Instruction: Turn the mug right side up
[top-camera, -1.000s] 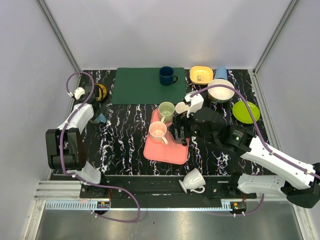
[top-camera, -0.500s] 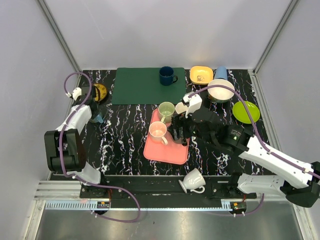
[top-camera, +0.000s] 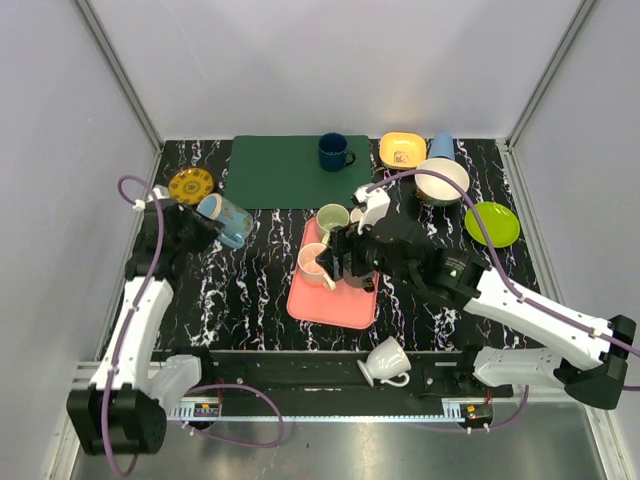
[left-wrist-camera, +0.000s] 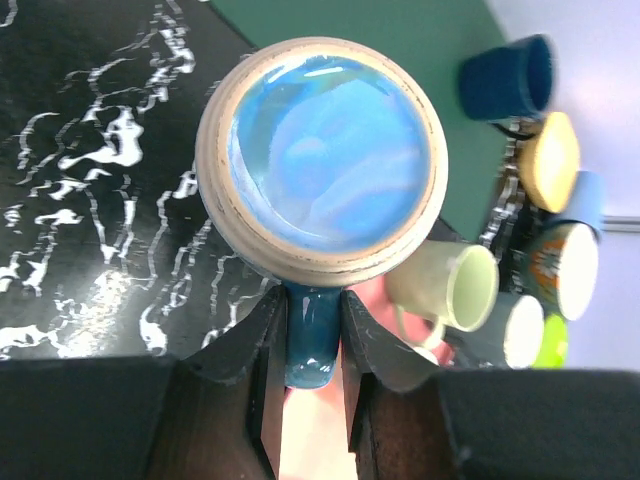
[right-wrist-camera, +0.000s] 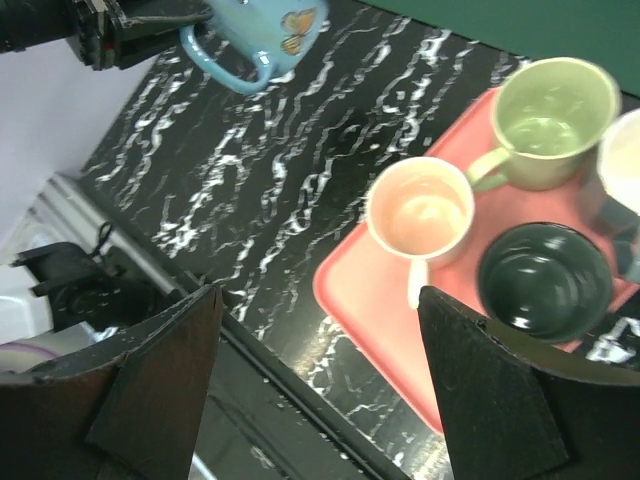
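Note:
The light blue mug (top-camera: 226, 218) with a butterfly print hangs tilted on its side above the table's left part. My left gripper (left-wrist-camera: 312, 310) is shut on its handle (left-wrist-camera: 309, 340). The mug's round, beige-rimmed end (left-wrist-camera: 325, 160) faces the left wrist camera. The mug also shows at the top of the right wrist view (right-wrist-camera: 270, 25), with the left gripper (right-wrist-camera: 150, 30) beside it. My right gripper (right-wrist-camera: 320, 380) is open and empty, above the pink tray (right-wrist-camera: 370, 300).
The pink tray (top-camera: 320, 305) holds a pink mug (top-camera: 315, 262), a green mug (top-camera: 333, 217) and a dark mug (right-wrist-camera: 545, 275). A yellow saucer (top-camera: 190, 185), green mat (top-camera: 275, 170) with navy mug (top-camera: 333, 151), bowls (top-camera: 442, 180) and green plate (top-camera: 492, 224) lie behind. A white mug (top-camera: 385, 360) lies at the front.
My left arm has lifted the blue mug off the table and swung it right, uncovering the yellow saucer. My right arm has shifted left over the tray.

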